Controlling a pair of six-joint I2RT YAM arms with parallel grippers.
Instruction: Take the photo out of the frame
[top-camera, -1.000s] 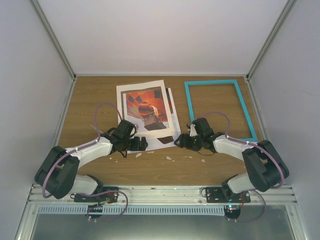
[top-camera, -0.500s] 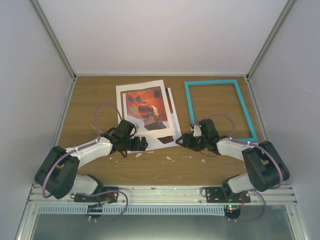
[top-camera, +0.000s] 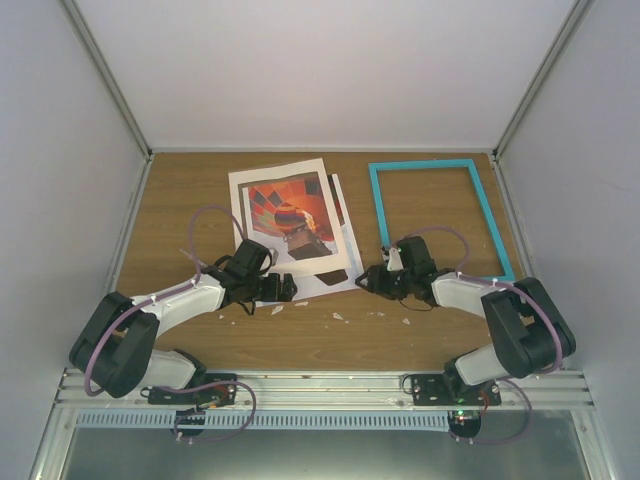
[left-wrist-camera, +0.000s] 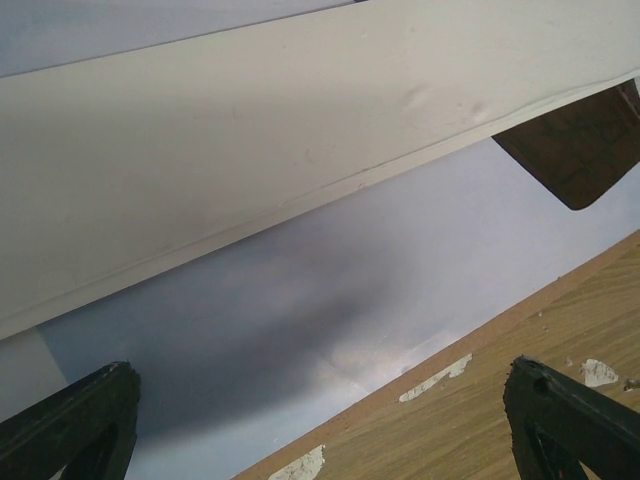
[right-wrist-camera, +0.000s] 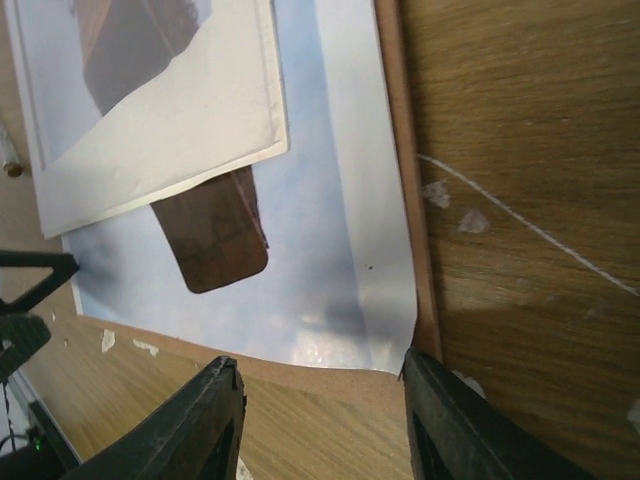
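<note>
Balloon photo (right-wrist-camera: 330, 250) lies flat on the table (top-camera: 330, 345), partly under a white-edged sheet (right-wrist-camera: 170, 130). The open right claw (right-wrist-camera: 318, 365) straddles its near right corner. The left claw (left-wrist-camera: 320, 375) gapes wide at its near edge. The frame (top-camera: 425, 164) lies to the right.

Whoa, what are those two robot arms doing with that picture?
The photo is already out of its frame. The turquoise frame lies empty on the table's right side. The photo, pale blue sky showing, rests on a brown backing board, partly under a white-edged sheet. The right gripper, jaws apart, is at the near corner of photo and board. The left gripper sits wide open at the stack's near left edge.
</note>
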